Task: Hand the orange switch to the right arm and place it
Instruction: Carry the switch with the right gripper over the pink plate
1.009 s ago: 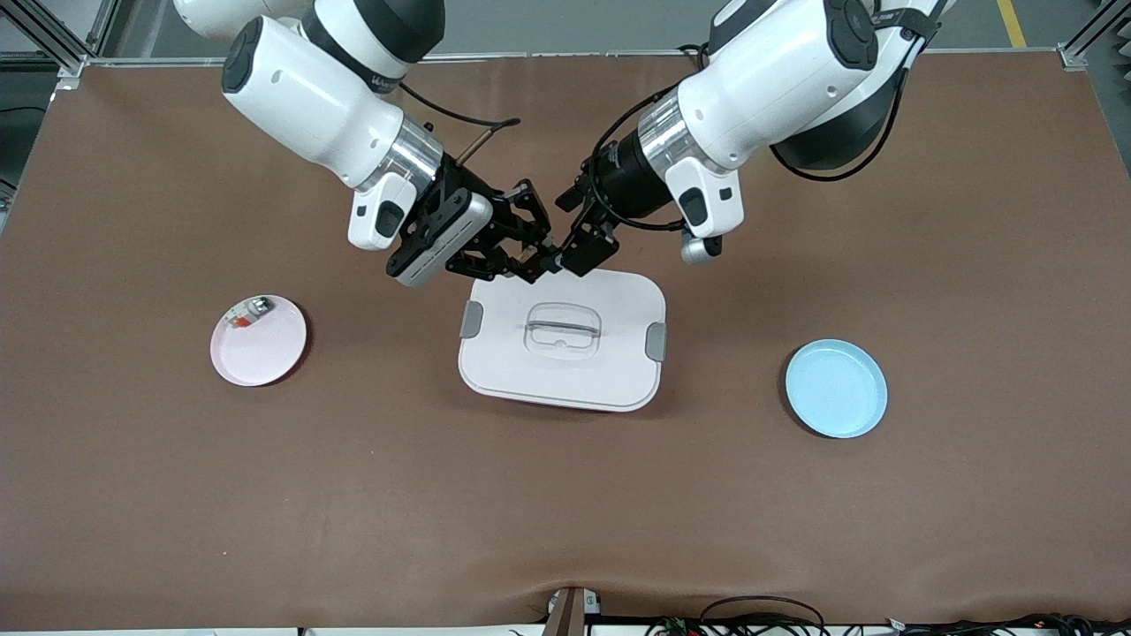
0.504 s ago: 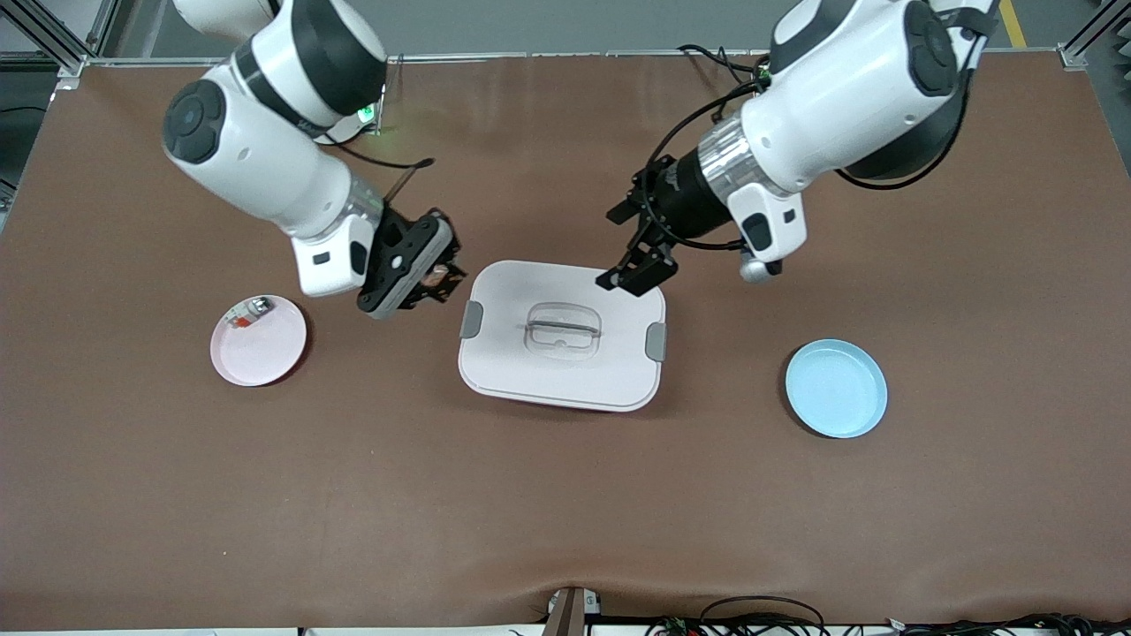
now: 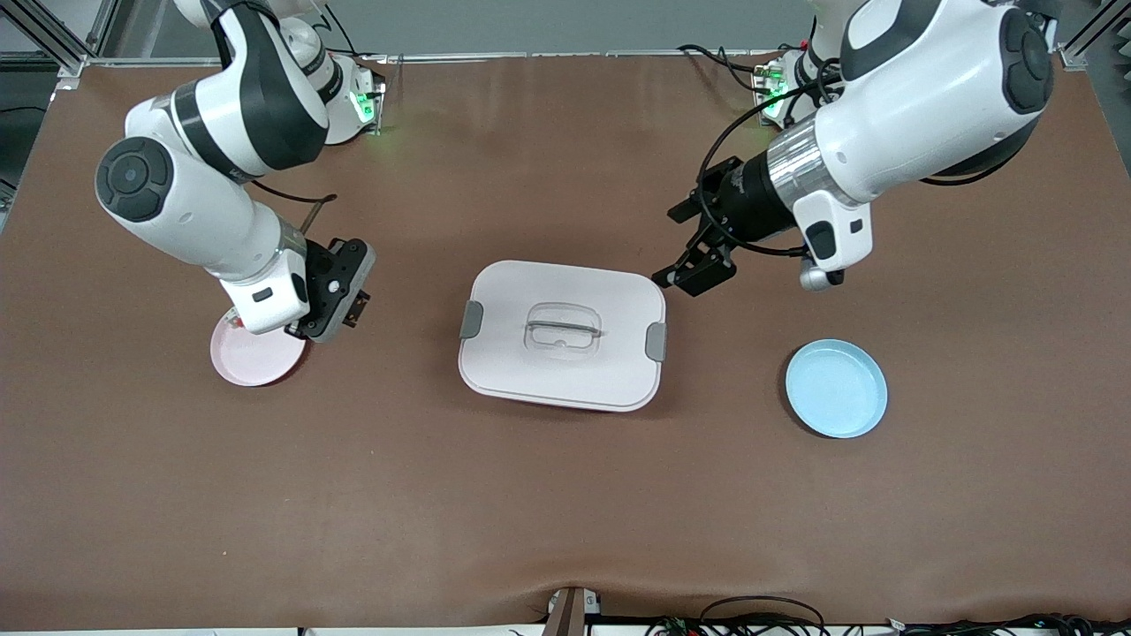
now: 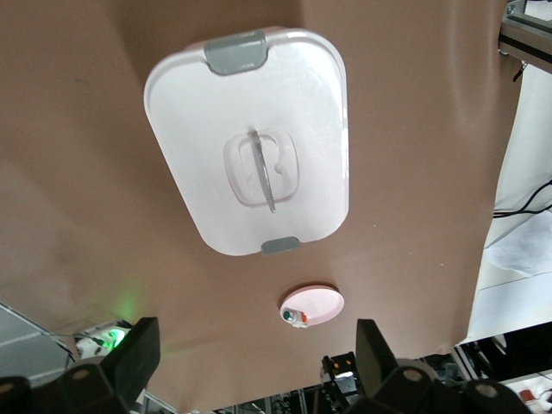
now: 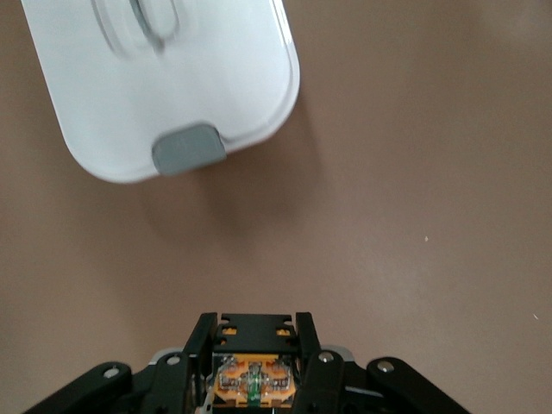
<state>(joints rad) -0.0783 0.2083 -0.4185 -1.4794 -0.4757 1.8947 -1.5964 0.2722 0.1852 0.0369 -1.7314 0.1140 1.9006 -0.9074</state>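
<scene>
A white lidded box (image 3: 562,336) sits mid-desk (image 3: 565,495), between a pink plate (image 3: 252,360) and a blue plate (image 3: 836,389).

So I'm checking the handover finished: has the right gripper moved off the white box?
Yes. The right gripper, shut on the orange switch, left the white box for the pink plate.

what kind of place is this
Likely a robotics lab bench: a brown mat-covered table framed by aluminium rails, loose cables along its edge, and staged props such as a white lidded box.
</scene>
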